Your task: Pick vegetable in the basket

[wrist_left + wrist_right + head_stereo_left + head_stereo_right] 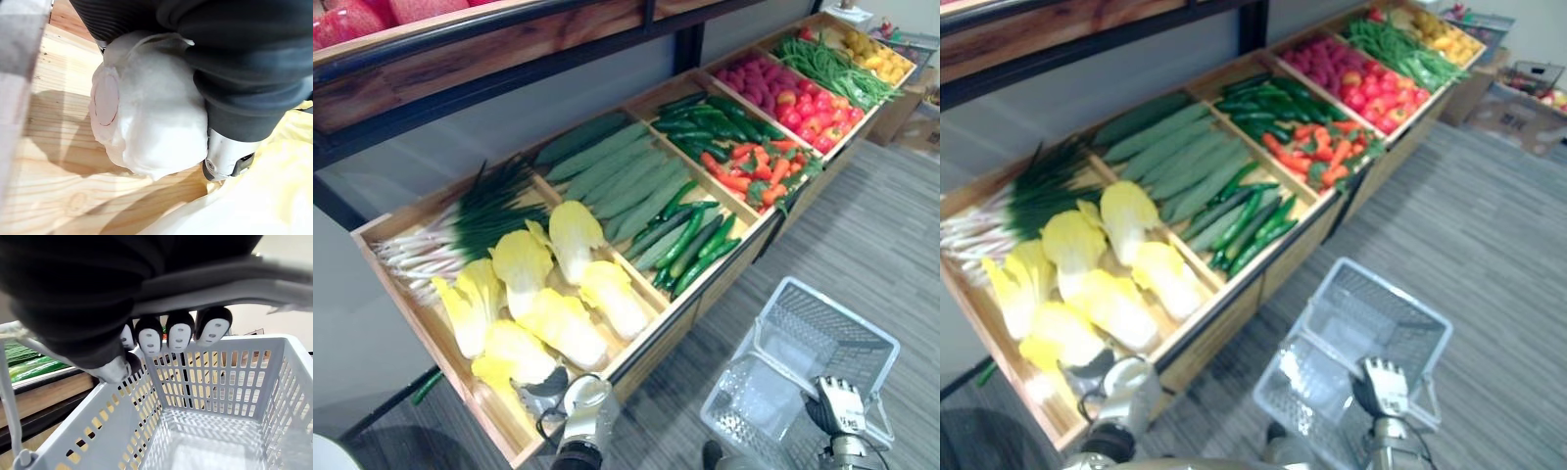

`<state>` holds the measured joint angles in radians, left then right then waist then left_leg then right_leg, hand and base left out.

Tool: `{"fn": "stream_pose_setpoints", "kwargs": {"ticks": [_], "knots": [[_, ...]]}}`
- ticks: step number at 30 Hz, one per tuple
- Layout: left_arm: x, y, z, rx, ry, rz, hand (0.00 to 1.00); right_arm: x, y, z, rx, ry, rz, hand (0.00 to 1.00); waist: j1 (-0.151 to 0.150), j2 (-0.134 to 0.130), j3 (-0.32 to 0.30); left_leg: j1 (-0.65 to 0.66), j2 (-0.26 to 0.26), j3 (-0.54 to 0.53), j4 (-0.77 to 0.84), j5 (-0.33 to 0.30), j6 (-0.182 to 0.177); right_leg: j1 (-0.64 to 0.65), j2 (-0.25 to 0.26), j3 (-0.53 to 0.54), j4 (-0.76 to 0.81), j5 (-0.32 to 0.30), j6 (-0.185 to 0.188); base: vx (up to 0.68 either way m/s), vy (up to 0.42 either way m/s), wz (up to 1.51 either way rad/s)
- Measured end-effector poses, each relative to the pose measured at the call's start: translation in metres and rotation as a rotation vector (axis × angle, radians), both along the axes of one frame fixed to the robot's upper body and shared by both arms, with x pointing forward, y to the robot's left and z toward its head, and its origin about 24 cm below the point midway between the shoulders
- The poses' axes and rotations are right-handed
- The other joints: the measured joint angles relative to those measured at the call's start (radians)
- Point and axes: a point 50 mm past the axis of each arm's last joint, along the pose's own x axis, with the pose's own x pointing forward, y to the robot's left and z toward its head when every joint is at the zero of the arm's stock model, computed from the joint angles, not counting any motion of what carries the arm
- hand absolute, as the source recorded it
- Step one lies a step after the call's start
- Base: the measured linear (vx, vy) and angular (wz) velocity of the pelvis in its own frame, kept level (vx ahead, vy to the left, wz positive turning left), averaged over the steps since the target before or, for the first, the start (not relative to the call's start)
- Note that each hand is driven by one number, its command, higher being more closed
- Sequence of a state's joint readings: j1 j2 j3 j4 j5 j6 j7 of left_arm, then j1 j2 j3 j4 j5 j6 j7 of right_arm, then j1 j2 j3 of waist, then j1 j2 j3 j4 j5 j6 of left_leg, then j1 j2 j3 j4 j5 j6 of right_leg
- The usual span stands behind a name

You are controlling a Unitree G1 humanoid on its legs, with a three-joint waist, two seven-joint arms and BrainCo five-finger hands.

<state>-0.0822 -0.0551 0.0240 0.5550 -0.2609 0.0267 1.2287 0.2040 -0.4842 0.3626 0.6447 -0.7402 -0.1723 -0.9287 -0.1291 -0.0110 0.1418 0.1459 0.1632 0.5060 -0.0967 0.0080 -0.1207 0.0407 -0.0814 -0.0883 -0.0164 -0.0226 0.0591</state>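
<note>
At the near end of the long wooden table (431, 343), the closest compartment holds a heap of yellow cabbages (563, 323), and the left hand (234, 98) reaches into its front corner. In the left wrist view the pale, cut base of one cabbage (151, 122) sits right against that hand's dark cover, above the bare wooden bottom of the compartment, with yellow leaves beside it. The hand has closed on this cabbage. Behind the cabbages, against the back wall, lie spring onions (460, 230) with white stalks and dark green tops. The next compartment along holds long pale green gourds (617, 171) at the back and darker cucumbers (690, 245) at the front. Farther on come carrots (754, 166), red tomatoes (813, 113) and green beans (827, 64). On the robot's right, off the table and over the grey striped floor (862, 245), the right hand (840, 406) carries a grey slotted basket (813, 338). Its fingers (178, 335) are curled together round the grey handle (254, 281), with the thumb tucked under it and the basket hanging below. The basket is near the table's front edge, beside the cucumber compartment, and well apart from the cabbage at the left hand.
</note>
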Motion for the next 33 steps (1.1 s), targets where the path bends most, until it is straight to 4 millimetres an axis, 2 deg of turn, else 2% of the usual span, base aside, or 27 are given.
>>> {"fn": "stream_pose_setpoints", "kwargs": {"ticks": [7, 14, 19, 22, 29, 33], "knots": [[0.012, -0.003, 0.018, -0.034, -0.080, -0.062, 1.00, 0.001, -0.002, 0.000, -0.017, 0.004, -0.016, 1.00, 0.001, 0.012, -0.004, -0.011, 0.005, -0.026, 0.000, 0.013, 0.003, 0.006, 0.001, -0.024, 0.003, 0.000, 0.000, -0.02, -0.024, 0.10], [0.019, 0.005, 0.037, 0.040, -0.154, -0.065, 1.00, 0.000, -0.010, -0.001, -0.021, 0.021, -0.065, 1.00, 0.005, 0.027, -0.014, -0.019, 0.007, -0.054, 0.000, 0.029, 0.008, 0.000, -0.002, -0.046, 0.021, -0.001, -0.001, -0.06, -0.019, 0.09], [0.012, 0.020, 0.041, 0.054, -0.163, 0.049, 1.00, -0.003, -0.014, -0.005, -0.021, 0.036, -0.108, 1.00, 0.009, 0.027, -0.019, -0.021, 0.005, -0.061, -0.006, 0.035, 0.013, 0.001, -0.006, -0.053, 0.021, -0.001, 0.000, -0.05, -0.003, 0.03], [0.007, 0.027, 0.041, 0.059, -0.165, 0.090, 1.00, -0.007, -0.018, -0.008, -0.026, 0.055, -0.135, 1.00, 0.023, 0.025, -0.029, -0.023, 0.003, -0.070, -0.006, 0.035, 0.013, 0.004, -0.006, -0.062, 0.018, -0.001, 0.000, 0.00, -0.009, 0.08], [0.003, 0.030, 0.042, 0.061, -0.171, 0.102, 1.00, -0.008, -0.018, -0.015, -0.015, 0.094, -0.171, 1.00, 0.032, 0.014, -0.050, -0.041, -0.001, -0.106, -0.006, 0.035, 0.014, 0.019, -0.007, -0.098, 0.001, 0.000, 0.000, 0.04, -0.007, 0.15], [-0.001, 0.029, 0.040, 0.047, -0.164, 0.064, 1.00, -0.007, -0.020, -0.017, -0.010, 0.119, -0.178, 1.00, 0.051, 0.012, -0.051, -0.041, -0.001, -0.107, -0.004, 0.035, 0.014, 0.023, -0.005, -0.099, -0.006, 0.000, 0.000, 0.04, -0.005, 0.03]]}}
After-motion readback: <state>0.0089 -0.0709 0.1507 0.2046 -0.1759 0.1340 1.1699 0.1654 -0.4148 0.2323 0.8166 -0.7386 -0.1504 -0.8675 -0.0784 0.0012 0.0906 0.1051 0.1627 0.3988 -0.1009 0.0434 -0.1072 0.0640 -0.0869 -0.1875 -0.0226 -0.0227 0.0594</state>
